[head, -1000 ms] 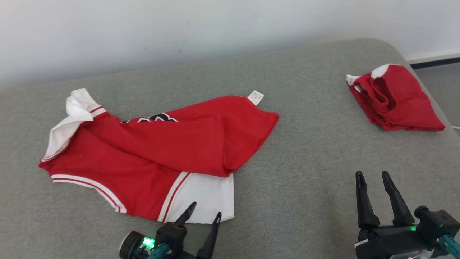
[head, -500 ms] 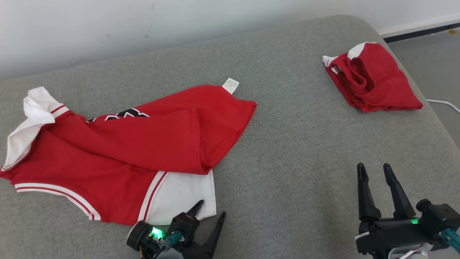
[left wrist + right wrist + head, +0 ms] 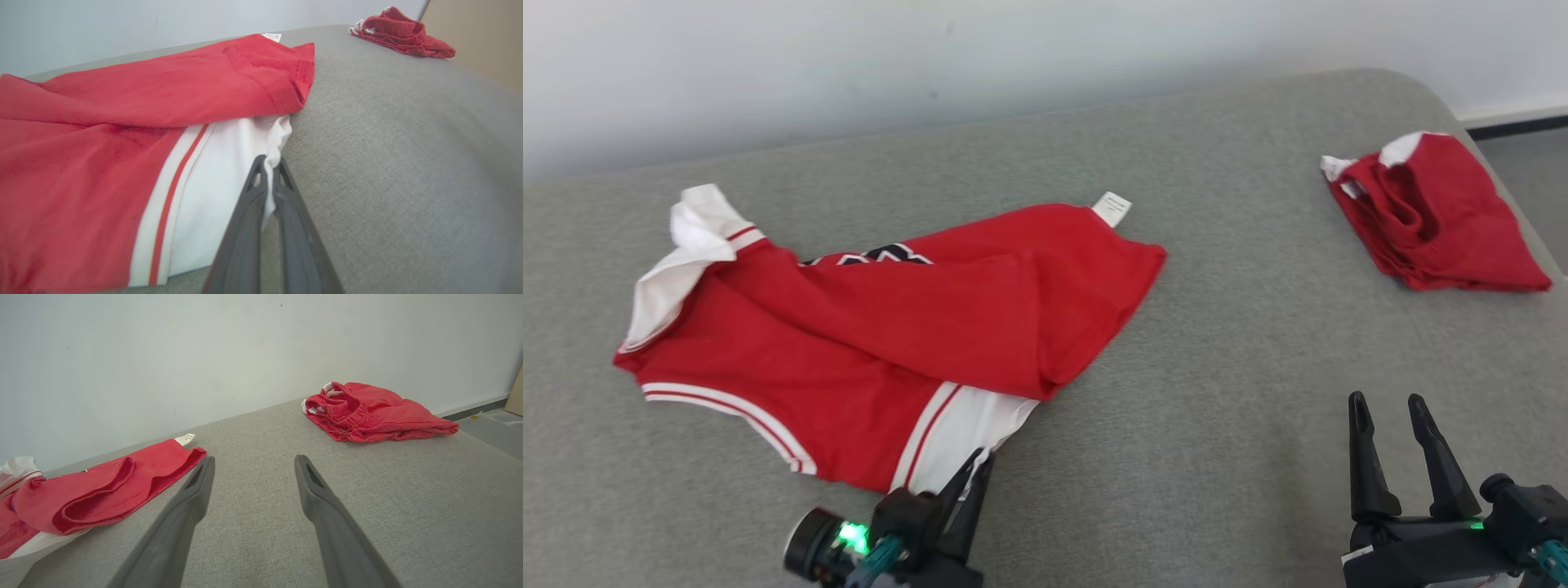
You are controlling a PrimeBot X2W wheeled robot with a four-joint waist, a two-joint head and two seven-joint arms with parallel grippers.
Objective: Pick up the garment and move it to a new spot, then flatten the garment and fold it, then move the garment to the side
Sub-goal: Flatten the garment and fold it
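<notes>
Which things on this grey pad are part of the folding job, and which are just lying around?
In the job:
garment, red jersey lying crumpled
left gripper, shut on its white corner
right gripper, open, empty

Lying about:
red bundle, far right, untouched

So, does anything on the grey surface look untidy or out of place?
The garment lies askew, one half folded over itself, white panel showing. A second red cloth sits bunched at the far right edge.

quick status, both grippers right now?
left gripper: closed, pinching the white corner of the red jersey.
right gripper: open, holding nothing.
</notes>
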